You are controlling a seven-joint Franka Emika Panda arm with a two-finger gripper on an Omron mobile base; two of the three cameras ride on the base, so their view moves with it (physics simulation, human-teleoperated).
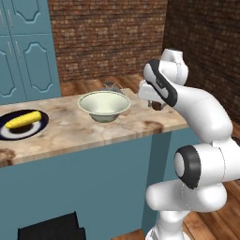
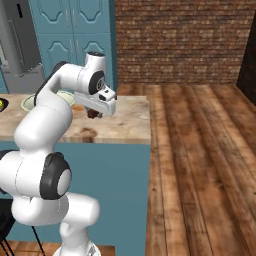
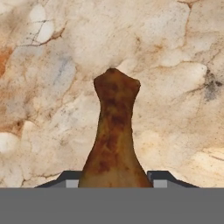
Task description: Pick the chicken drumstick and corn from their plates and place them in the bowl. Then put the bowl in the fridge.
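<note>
The gripper (image 3: 113,181) has its jaws clamped on the chicken drumstick (image 3: 113,131), which hangs between the two fingertips (image 3: 72,178) with its narrow end pointing away from the hand, above bare marbled worktop (image 3: 175,57). In the left base view the gripper (image 1: 157,104) sits just beside the bowl (image 1: 104,104), to its right and clear of the rim, with the dark lump of meat showing under the hand. The main risk, as I judge it, is the grip itself: the jaws seem to hold only the thick end of a tapering, lumpy piece, so a quick swing toward the bowl could let it swivel or slide out onto the worktop. A second risk is height: the bowl has a flared rim, and a sideways move made too low could knock the rim and push or tip the bowl. A release off centre could bounce the drumstick off the sloping wall. The corn (image 1: 23,120) lies on the navy-rimmed plate (image 1: 41,125) well apart at the far left, so it is in no danger from this move, and is not yet collected.
</note>
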